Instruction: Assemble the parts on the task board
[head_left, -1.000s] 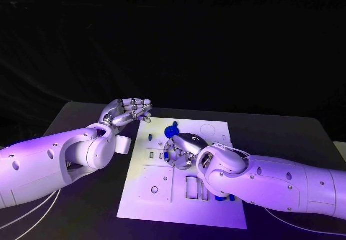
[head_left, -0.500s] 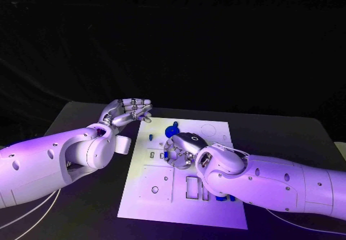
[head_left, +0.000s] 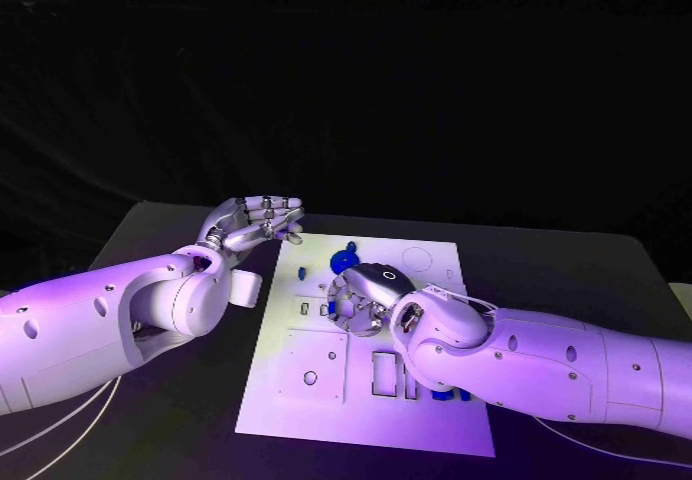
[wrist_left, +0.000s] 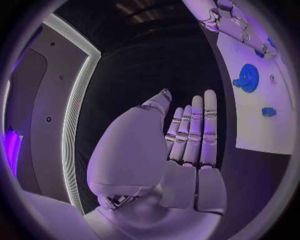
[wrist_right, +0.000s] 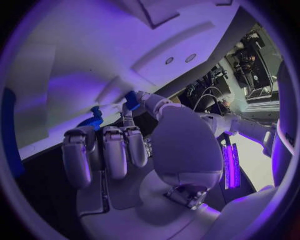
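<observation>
Above black table (head_left: 173, 225): left hand (head_left: 257, 220) fingers spread, right hand (head_left: 364, 298) pinching blue part (wrist_right: 132, 99).

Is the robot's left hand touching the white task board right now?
Apart. In the left wrist view the left hand, fingers straight and empty, is over dark table, with a dark strip between it and the white task board.

Dim room w/ black backdrop, violet-blue light washing white arms, bright glare on task board (head_left: 378, 340), soft shadows under forearms, wrist views fisheye-bent, dark rims, edges blurred
</observation>
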